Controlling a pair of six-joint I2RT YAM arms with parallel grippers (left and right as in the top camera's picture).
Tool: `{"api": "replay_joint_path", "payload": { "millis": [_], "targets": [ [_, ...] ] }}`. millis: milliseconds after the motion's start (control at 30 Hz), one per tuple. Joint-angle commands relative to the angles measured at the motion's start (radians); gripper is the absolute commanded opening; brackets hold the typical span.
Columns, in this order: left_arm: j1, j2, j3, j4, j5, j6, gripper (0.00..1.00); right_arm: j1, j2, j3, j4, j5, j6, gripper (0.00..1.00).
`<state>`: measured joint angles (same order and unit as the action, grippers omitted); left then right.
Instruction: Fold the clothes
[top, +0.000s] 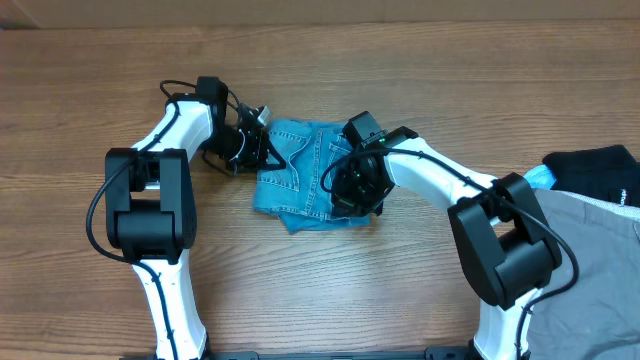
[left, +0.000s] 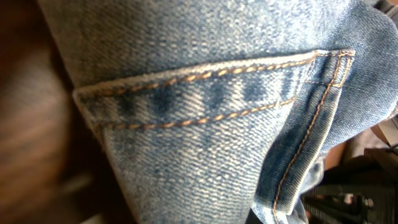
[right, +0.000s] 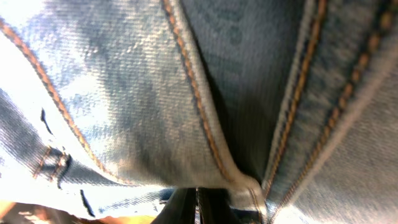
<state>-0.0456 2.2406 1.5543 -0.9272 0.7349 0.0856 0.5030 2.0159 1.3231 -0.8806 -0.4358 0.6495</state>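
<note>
- Starting at the left, your left gripper sits at the left edge of the light-blue washed denim jeans. Its wrist camera is filled by a stitched pocket edge, and the jaws are hidden, but they are narrow.
- The jeans lie as a compact, partly folded bundle on the brown wooden table, between the two arms.
- You should expect the denim to be rather heavy and thick, soft enough to bend but stiff at the seams and pocket layers. It is not fragile, and the rough weave should not slip easily.
- For a good hold, I judge that the doubled seams, the pocket corners or the outer edges of the bundle are best, because a single flat layer is hard to pinch.
- Your right gripper is on the right part of the bundle. Its jaws are narrow, closed with nothing between them, against the jeans beside an orange-stitched seam.
- At the far right, a grey garment and a black garment lie well apart from the jeans.
- No container is visible anywhere.
</note>
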Motion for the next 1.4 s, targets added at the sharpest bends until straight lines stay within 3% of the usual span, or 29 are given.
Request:
{"api": "replay_joint_path", "payload": {
  "millis": [0, 200, 433, 567, 733, 933, 1233, 1300, 1367],
  "targets": [
    [0.037, -0.006, -0.011, -0.04, 0.019, 0.037, 0.04, -0.018, -0.133, 0.035, -0.103, 0.229, -0.111, 0.07],
    [0.273, -0.119, 0.106, 0.047, -0.009, -0.253, 0.04, -0.072, -0.357, 0.077, -0.178, 0.244, -0.13, 0.09],
    [0.637, -0.118, 0.129, 0.23, -0.132, -0.636, 0.04, -0.073, -0.393, 0.076, -0.222, 0.241, -0.126, 0.09],
    [0.767, -0.118, 0.127, 0.308, -0.146, -0.711, 0.04, -0.073, -0.393, 0.076, -0.234, 0.241, -0.126, 0.09],
    [0.78, -0.106, 0.091, 0.308, -0.303, -0.718, 0.05, -0.073, -0.393, 0.076, -0.222, 0.241, -0.126, 0.09],
    [0.721, 0.0, 0.069, 0.308, -0.296, -0.767, 0.04, -0.073, -0.393, 0.076, -0.221, 0.245, -0.126, 0.09],
    [0.589, 0.05, 0.069, 0.332, -0.246, -0.748, 0.04, -0.073, -0.393, 0.076, -0.225, 0.245, -0.126, 0.09],
    [0.569, 0.048, 0.07, 0.296, -0.243, -0.748, 0.11, -0.073, -0.393, 0.076, -0.225, 0.245, -0.126, 0.09],
    [0.563, 0.048, 0.069, 0.235, -0.258, -0.769, 0.12, -0.073, -0.393, 0.076, -0.226, 0.245, -0.126, 0.09]
  ]
}}
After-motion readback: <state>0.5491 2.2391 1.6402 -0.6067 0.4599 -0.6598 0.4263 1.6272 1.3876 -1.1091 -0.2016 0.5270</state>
